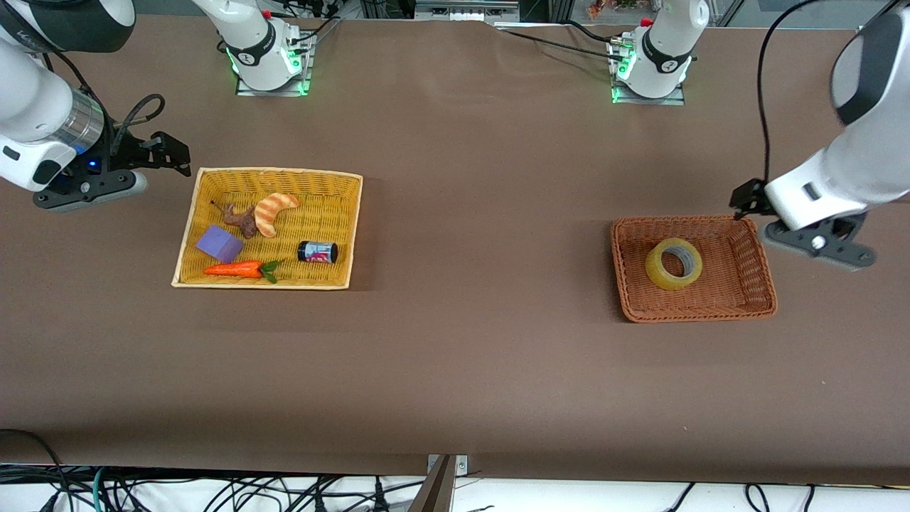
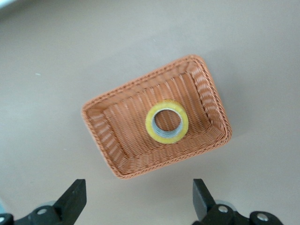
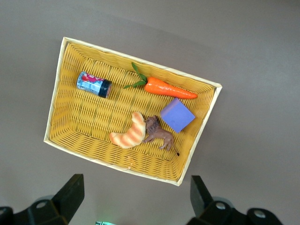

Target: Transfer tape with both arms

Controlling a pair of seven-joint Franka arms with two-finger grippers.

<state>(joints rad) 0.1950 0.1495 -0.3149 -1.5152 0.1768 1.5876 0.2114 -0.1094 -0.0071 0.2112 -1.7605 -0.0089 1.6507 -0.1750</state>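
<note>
The tape (image 1: pixel 673 264) is a translucent yellowish ring lying flat in the brown wicker basket (image 1: pixel 693 313) toward the left arm's end of the table. It also shows in the left wrist view (image 2: pixel 167 122), inside the basket (image 2: pixel 96 133). My left gripper (image 1: pixel 817 242) hangs in the air over the bare table just beside that basket, open and empty (image 2: pixel 139 190). My right gripper (image 1: pixel 89 186) hangs over the table beside the yellow basket (image 1: pixel 263 285) at the right arm's end, open and empty (image 3: pixel 136 187).
The yellow basket (image 3: pixel 54 93) holds an orange striped croissant toy (image 1: pixel 274 212), a small black can (image 1: pixel 317 252), a toy carrot (image 1: pixel 238 269), a purple block (image 1: pixel 218 243) and a brown animal figure (image 1: pixel 240 219). Brown table cloth lies between the two baskets.
</note>
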